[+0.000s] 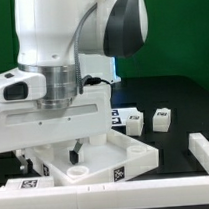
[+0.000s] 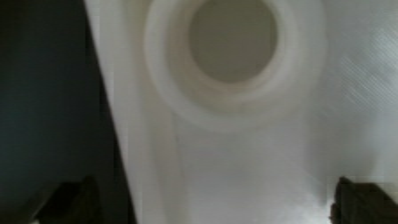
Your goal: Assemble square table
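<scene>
Hanging low over a black bench [image 1: 189, 125], a white robot arm [image 1: 59, 45] holds its two dark fingers [image 2: 71, 202] above a white plastic square tray-like tabletop [image 1: 101, 158] with a raised rim. The tabletop lies flat on the bench, low in the middle of the exterior view, directly under the arm's wrist.

In the wrist view the fingers are spread wide, with nothing pinched between them. Whether either tip touches the plastic cannot be told. One tip sits over the white plastic. The other is near the tabletop's edge, where white gives way to dark bench.

A round corner socket [image 2: 231, 48] shows as a shallow ringed hollow beyond the fingertips, close to the line midway between them. Being square, the tabletop has no long axis to line up with. What matters is that this socket lies just ahead of the spread fingers.

Two short chunky white legs [image 1: 161, 117] with black-and-white tags stand toward the exterior view's right, well apart from the fingers. No leg seems fitted yet in the sockets on view, so I judge a leg must be fetched from that side.
</scene>
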`<state>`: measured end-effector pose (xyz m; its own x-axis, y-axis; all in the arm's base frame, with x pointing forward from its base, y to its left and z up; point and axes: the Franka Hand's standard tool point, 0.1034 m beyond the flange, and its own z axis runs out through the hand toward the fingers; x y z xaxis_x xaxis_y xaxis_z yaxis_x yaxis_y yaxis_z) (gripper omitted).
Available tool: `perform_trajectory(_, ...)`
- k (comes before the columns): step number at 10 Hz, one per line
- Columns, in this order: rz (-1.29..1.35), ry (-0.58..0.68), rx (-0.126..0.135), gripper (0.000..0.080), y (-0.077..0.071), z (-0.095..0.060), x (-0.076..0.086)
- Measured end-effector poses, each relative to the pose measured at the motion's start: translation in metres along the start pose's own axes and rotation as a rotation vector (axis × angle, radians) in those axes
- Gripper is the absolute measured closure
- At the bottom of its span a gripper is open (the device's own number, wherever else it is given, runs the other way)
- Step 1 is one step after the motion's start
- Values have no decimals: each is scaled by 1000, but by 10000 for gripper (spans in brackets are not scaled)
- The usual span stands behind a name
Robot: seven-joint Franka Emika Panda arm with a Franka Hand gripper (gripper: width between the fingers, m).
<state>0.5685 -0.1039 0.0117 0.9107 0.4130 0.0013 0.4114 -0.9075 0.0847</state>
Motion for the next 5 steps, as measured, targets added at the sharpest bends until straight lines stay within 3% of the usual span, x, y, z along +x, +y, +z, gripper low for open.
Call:
perform_trajectory(2, 1, 0, 0, 411, 0, 0, 0)
perform_trajectory(3, 1, 0, 0, 411, 1, 0, 0)
perform_trajectory(4, 2, 0, 0, 593, 1, 0, -1)
perform_trajectory(5, 4, 0, 0, 721, 1, 0, 0)
